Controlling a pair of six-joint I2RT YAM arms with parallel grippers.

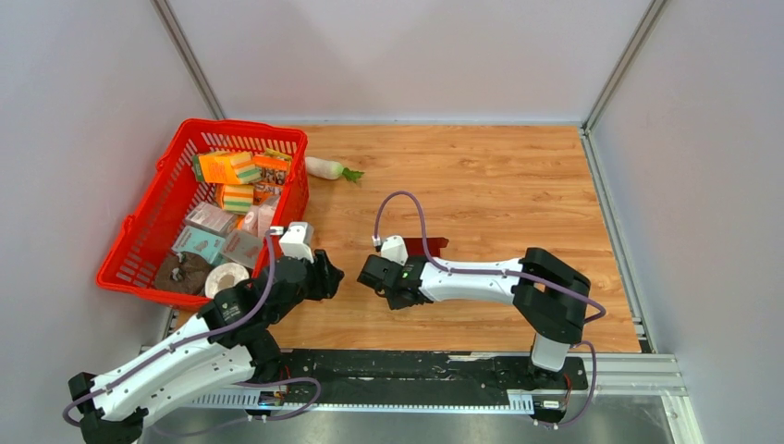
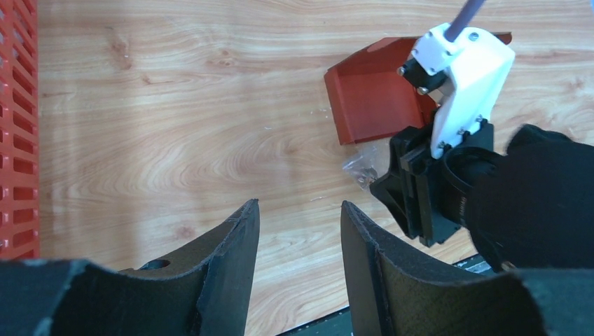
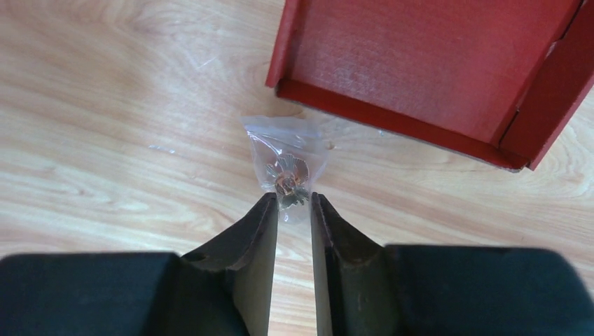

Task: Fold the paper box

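- paper box (image 3: 420, 63) sits on the wooden table (image 1: 481, 176) near its middle, just beyond the right gripper (image 3: 291, 203); open side up, at least 3 walls raised, so only partly formed.
- 1 small clear bag (image 3: 284, 150) with a tiny metal bit inside lies just beside the box's near wall, on the table and not in the box.
- Judgement: the bag is in the way of the fold, or is meant to go inside; that likely explains why the right arm goes for it first, not the box.
- right gripper: jaws narrow, low over the table, bag's near end between the 2 fingertips. Cannot tell if the pinch is firm. Not touching the box.
- left gripper (image 2: 300, 206): jaws fairly wide, nothing between them, hangs over bare wood left of the box, apart from it. Probably parked to leave the right arm room.
- red basket (image 1: 245, 125) of packets is at far left, well apart from the box.
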